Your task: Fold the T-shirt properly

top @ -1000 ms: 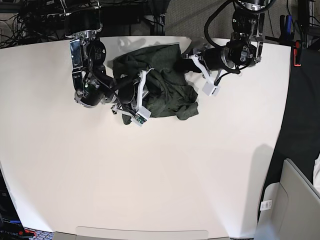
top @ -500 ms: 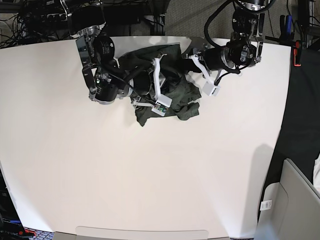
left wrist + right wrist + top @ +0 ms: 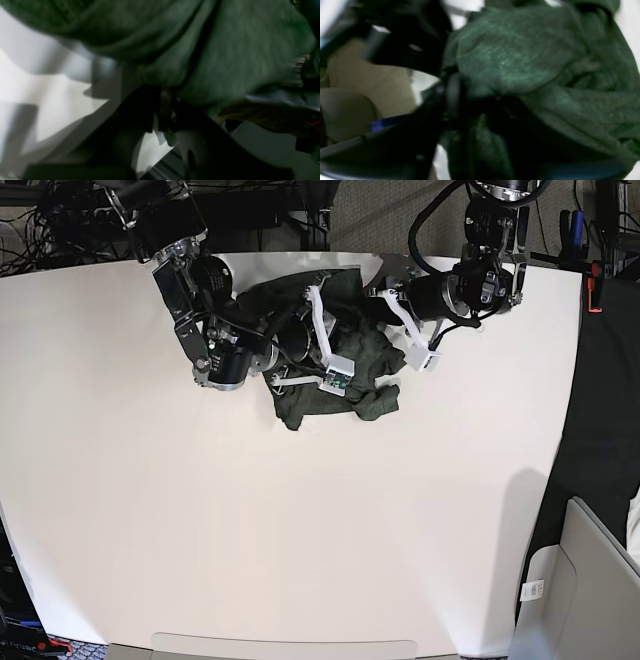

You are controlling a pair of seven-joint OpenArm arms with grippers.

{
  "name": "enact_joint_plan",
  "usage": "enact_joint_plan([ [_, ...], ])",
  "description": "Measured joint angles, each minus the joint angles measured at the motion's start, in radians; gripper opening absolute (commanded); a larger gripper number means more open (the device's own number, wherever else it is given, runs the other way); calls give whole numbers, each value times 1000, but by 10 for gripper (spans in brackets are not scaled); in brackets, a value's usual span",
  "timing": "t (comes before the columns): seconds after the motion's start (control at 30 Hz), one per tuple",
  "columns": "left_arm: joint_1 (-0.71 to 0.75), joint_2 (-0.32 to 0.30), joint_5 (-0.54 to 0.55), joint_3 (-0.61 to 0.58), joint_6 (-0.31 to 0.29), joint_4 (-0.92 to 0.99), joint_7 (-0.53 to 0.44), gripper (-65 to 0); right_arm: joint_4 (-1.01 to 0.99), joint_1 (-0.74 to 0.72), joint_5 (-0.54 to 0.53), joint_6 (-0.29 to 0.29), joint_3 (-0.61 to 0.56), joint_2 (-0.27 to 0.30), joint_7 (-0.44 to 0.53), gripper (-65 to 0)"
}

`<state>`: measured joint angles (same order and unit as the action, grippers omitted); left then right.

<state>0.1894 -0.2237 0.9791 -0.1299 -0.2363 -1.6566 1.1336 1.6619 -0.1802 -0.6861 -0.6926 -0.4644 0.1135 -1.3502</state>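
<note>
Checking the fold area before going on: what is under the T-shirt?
Under the bunched T-shirt only the white table shows around its edges. The cloth hides whatever lies beneath its middle.

- No text, brand, number or sign can be read in any view.
- A small white tag (image 3: 533, 589) at the lower right edge of the base view bears dark marks, too small to make out.
- Both wrist views are blurred; nothing printed shows on the cloth there.
</note>
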Motion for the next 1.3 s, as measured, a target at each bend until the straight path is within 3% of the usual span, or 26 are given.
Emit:
enact_joint_plan([
  [0.1,5,4,-19,83,8,-31,15,-621,-1,0,40,0,-22,3,0,-345],
  [0.37,38,2,-23,167,8,-52,17,-581,-3,-19,53,0,-132,21,-2,-343],
  [0.7,61,0,-23,198,7,-96,14,-581,60,-42,38,0,-129,13,0,-343],
  [1.13,60,3,-23,219,8,-103,16,-582,-2,-134,-50,-3,300,8,39,-343],
  [1.3,104,2,-26,317,13,-217,20,-582,-92,-175,-24,-1,326,14,40,-344],
])
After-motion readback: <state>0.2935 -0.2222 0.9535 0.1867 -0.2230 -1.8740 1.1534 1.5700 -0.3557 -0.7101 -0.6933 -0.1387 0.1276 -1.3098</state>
